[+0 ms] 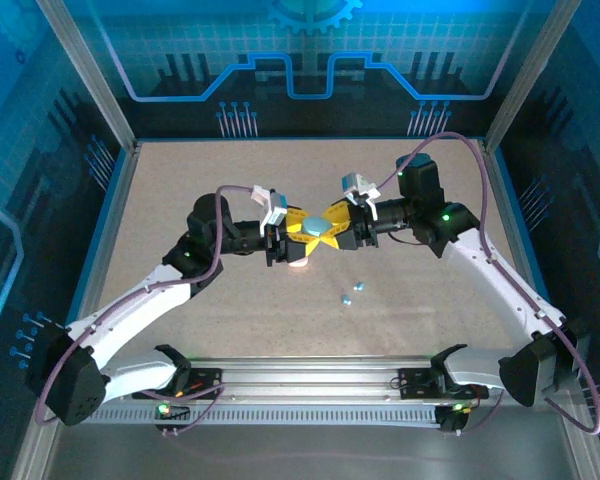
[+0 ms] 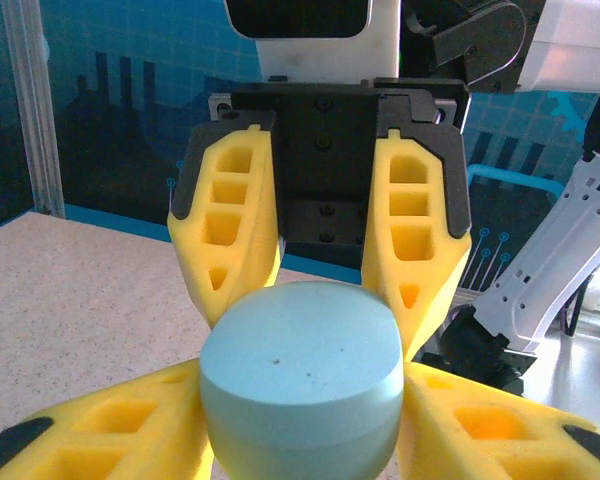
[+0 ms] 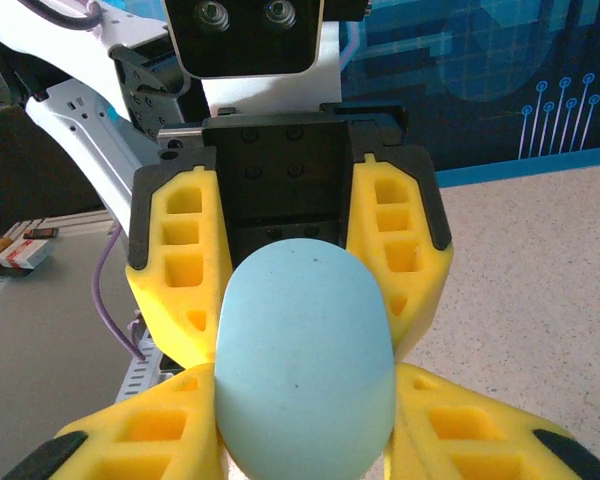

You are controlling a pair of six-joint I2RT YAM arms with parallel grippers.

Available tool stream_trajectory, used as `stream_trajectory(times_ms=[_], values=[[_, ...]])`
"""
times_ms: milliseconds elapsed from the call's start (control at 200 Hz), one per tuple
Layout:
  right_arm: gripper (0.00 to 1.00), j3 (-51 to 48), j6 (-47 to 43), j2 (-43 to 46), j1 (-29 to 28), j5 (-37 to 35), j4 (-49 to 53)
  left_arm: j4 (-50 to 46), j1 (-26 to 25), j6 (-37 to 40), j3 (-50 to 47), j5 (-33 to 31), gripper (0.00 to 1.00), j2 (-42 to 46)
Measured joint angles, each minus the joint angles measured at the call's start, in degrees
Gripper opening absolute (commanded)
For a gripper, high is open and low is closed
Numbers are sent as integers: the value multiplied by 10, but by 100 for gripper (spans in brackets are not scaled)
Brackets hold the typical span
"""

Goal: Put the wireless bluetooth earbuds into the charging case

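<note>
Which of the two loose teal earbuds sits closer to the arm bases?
The left teal earbud, lower in the top view; the right teal earbud lies just beyond it.

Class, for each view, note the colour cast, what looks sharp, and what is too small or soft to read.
Top external: blue cast from the glowing walls, earbuds mere specks on the table; left wrist: teal case sharp and matte, backdrop softer; right wrist: same case evenly lit, no glare, far wall blurred.
</note>
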State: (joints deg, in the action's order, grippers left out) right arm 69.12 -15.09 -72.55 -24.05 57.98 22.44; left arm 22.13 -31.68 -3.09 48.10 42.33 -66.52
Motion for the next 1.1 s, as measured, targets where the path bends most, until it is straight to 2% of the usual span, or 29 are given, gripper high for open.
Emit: stream_trajectory(times_ms=[220, 405, 525, 830, 941, 1101], values=[[36, 0, 0, 0, 0, -1, -2, -14, 0, 1, 7, 2, 44, -2], [36, -2, 1, 5, 2, -2, -6, -24, 0, 5, 15, 7, 30, -5], [38, -2, 9, 7, 2, -2, -6, -36, 0, 14, 20, 9, 26, -5], [48, -2, 44, 6, 6, 0, -4, -63, 0, 46, 28, 9, 26, -5], [54, 0, 57, 5, 12, -1, -5, -78, -1, 50, 28, 9, 26, -5], [54, 3, 68, 5, 14, -11, -4, -86, -2, 50, 28, 10, 26, -5]])
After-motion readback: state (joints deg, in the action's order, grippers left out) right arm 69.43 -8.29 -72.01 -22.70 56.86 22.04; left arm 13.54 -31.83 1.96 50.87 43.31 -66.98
